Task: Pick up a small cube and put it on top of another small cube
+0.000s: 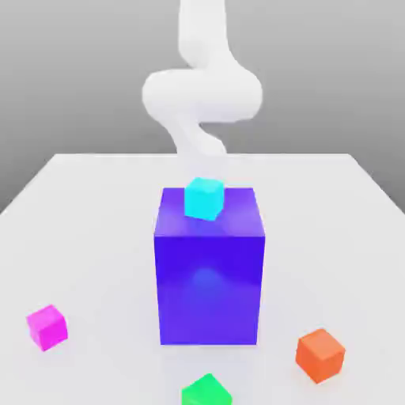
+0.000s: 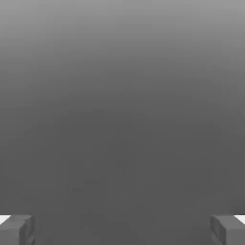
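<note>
White tabletop [image 1: 95,237], matte, flat, running back to a plain grey backdrop.

Big blue block [image 1: 209,273] stands near the middle of the table: tall box shape, sharp edges, glossy deep blue-violet faces with a soft pale sheen low on the front face.

Cyan cube [image 1: 204,198] sits on the blue block's top face, near the middle, turned slightly so a corner faces the camera. Smooth, plain, evenly coloured.

Small magenta-pink cube [image 1: 47,327] rests on the table at the exterior view's left, well apart from the blue block, nearer the front. Plain faces, crisp edges, slightly rotated.

Orange cube [image 1: 320,355] rests on the table at the exterior view's right, near the block's front corner but not touching. Green cube [image 1: 206,391] lies at the front edge of the exterior view, partly cut off, just ahead of the block.

Panda arm [image 1: 202,91] rises behind the block: white, rounded, tubular links bent in an S-curve, surface smooth.

In the hand view, gripper [image 2: 122,229] has its two fingertips [image 2: 16,229] spread wide, grey blocky pads with nothing between them, over a blank grey gradient.
</note>
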